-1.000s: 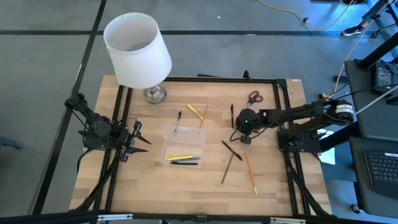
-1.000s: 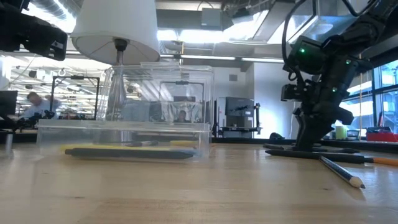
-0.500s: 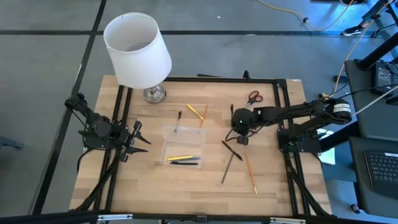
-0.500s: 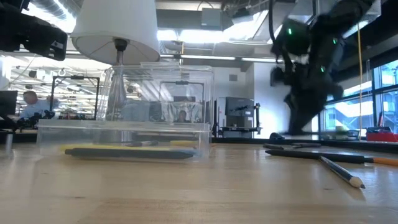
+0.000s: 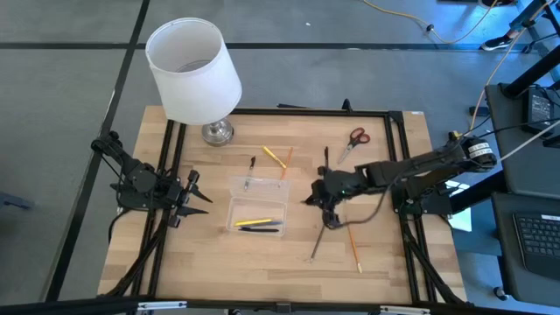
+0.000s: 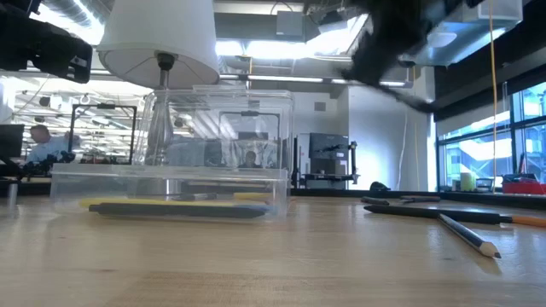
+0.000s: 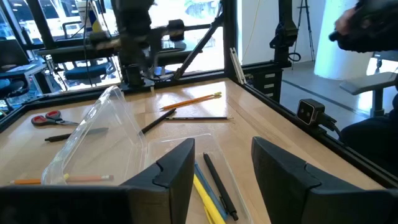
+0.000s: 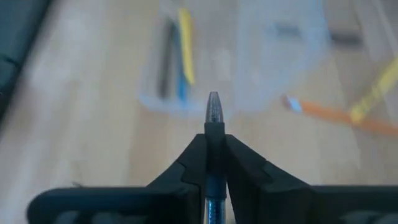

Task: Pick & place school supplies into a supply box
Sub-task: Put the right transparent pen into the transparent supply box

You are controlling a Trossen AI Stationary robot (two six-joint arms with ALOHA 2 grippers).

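Observation:
The clear supply box point(image 5: 258, 210) stands open at mid-table, its lid raised point(image 7: 106, 124), with a yellow pencil and dark pens inside point(image 6: 171, 207). My right gripper point(image 5: 320, 199) hovers just right of the box, shut on a dark pen point(image 8: 213, 106); the low view shows it blurred and high above the table point(image 6: 392, 43). My left gripper point(image 5: 199, 197) waits open and empty left of the box. Loose pencils point(image 5: 276, 157), a grey pencil point(image 5: 319, 238), an orange pencil point(image 5: 353, 242) and red-handled scissors point(image 5: 355, 136) lie on the table. My right gripper pinches the dark pen between its two fingers, just behind the tip end point(image 8: 213, 127). The pen runs along the fingers, and its pointed tip sticks out past the fingertips toward the box. The pen is lifted clear of the table.
A white-shaded lamp point(image 5: 192, 70) stands at the far left, behind the box. A black frame runs round the table's edges point(image 5: 398, 157). A black pen point(image 5: 326, 157) lies right of centre, and another point(image 5: 251, 168) lies behind the box.
My right gripper has risen from the pens on the table and gone toward the table's left and near edges, toward the box. It stays shut and carries the dark pen, now lifted clear.

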